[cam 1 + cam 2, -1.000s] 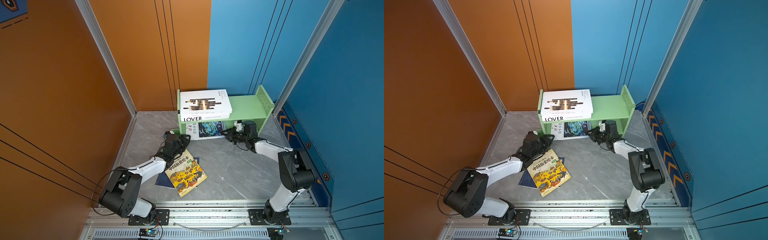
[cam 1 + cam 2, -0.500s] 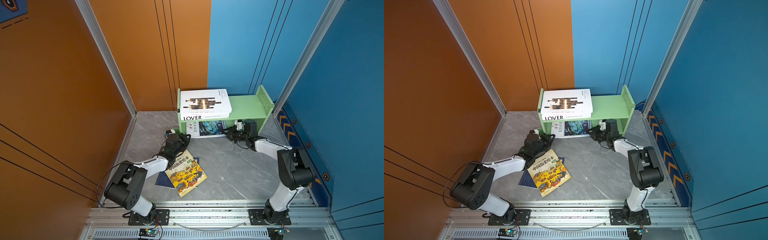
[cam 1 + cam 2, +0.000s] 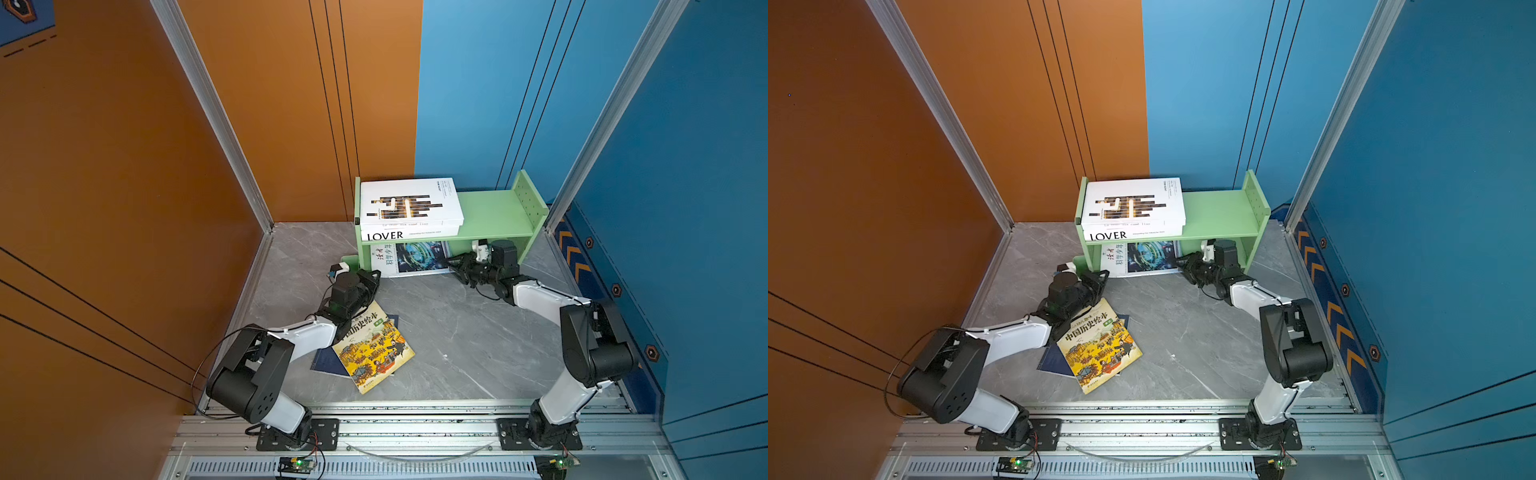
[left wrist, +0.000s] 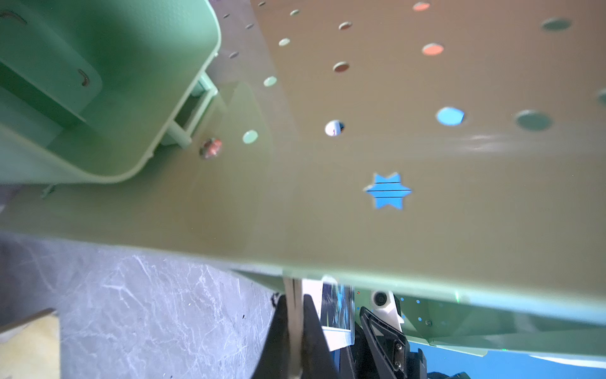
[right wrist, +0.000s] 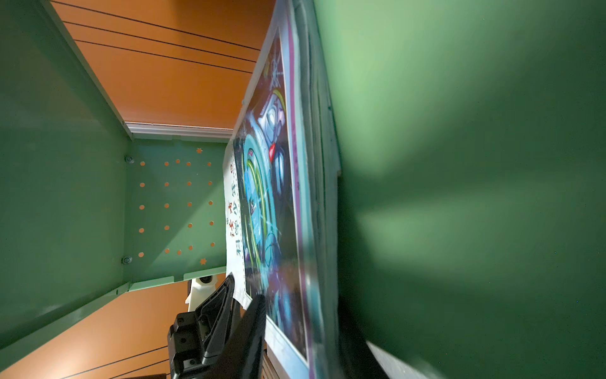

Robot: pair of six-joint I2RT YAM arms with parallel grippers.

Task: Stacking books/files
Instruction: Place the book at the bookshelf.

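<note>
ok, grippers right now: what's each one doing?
left gripper: shut, pinching what looks like the corner of the thin light-blue book.
right gripper: slightly open, that book's opposite corner between its jaws, apparently not clamped.

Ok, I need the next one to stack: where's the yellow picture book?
In both top views the yellow picture book lies flat on the floor, partly over a navy book, beside the left arm.

You're looking into a robot test cell in a lab, not a lived-in room. Orange wall panels and blue wall panels in aluminium framing box in a marble-look tabletop. The robot arms are bolted to an aluminium rail, and below it a bare circuit board glows green.
</note>
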